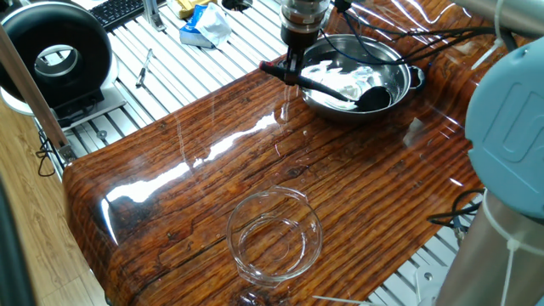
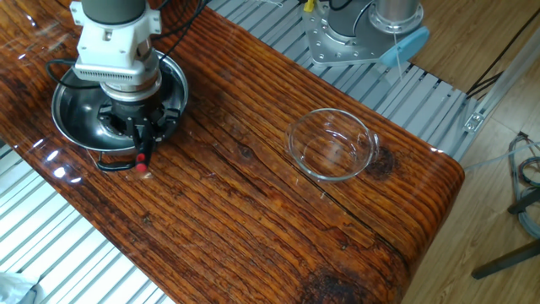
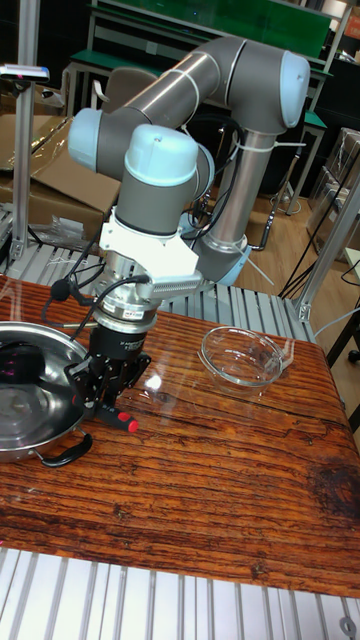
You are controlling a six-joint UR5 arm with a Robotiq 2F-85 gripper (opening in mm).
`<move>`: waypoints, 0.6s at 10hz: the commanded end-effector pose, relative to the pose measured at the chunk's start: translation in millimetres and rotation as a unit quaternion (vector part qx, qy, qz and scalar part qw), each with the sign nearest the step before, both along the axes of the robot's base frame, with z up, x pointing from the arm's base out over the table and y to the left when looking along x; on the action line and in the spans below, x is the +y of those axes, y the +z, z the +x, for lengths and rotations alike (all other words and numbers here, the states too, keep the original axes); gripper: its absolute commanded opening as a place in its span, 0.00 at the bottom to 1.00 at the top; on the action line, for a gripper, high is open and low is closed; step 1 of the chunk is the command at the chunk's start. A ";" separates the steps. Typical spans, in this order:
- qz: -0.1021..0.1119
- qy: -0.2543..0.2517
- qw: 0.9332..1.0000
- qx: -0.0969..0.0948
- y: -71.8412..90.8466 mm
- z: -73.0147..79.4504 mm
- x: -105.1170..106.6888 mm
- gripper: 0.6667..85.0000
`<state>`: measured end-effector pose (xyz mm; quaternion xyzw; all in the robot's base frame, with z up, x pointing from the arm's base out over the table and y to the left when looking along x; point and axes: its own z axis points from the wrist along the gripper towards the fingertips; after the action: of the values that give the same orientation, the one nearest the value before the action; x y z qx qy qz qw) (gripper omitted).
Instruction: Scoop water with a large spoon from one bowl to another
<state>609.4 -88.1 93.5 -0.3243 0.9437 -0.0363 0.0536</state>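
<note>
The steel bowl [image 1: 406, 82] [image 2: 61, 95] [image 3: 45, 437] stands at one end of the wooden table and holds shiny water [image 1: 344, 81]. The large spoon [image 1: 374, 96] is a black ladle whose cup rests inside this bowl. Its handle slants up over the rim and ends in a red tip [image 2: 140, 166] [image 3: 128, 424] outside the bowl. My gripper [image 1: 292, 65] [image 2: 139, 137] [image 3: 106, 394] is shut on the handle near that tip, just above the rim. The clear glass bowl [image 1: 274, 234] [image 2: 332, 143] [image 3: 243, 358] sits apart, further along the table; whether it holds any water is unclear.
Cables [image 1: 442, 38] run behind the steel bowl. Off the table on a slatted metal bench are a black round device [image 1: 55, 59], a pen [image 1: 144, 68] and a blue-white bag [image 1: 204, 25]. The arm's base [image 2: 363, 34] stands beyond the glass bowl.
</note>
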 end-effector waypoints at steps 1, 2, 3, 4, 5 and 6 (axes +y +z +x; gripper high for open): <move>0.005 -0.003 1.000 -0.006 -0.8 4.9 1.0 0.00; 0.006 -0.004 1.000 -0.006 0.0 4.1 1.3 0.00; 0.002 -0.006 1.000 -0.006 1.2 3.1 -0.5 0.00; -0.001 -0.008 1.000 -0.006 2.6 1.9 -2.2 0.00; -0.004 -0.011 1.000 -0.007 3.8 1.0 -3.0 0.00; -0.006 -0.016 1.000 -0.008 4.0 1.2 -2.4 0.00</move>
<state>610.4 -90.6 94.7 -0.3190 0.9451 -0.0434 0.0554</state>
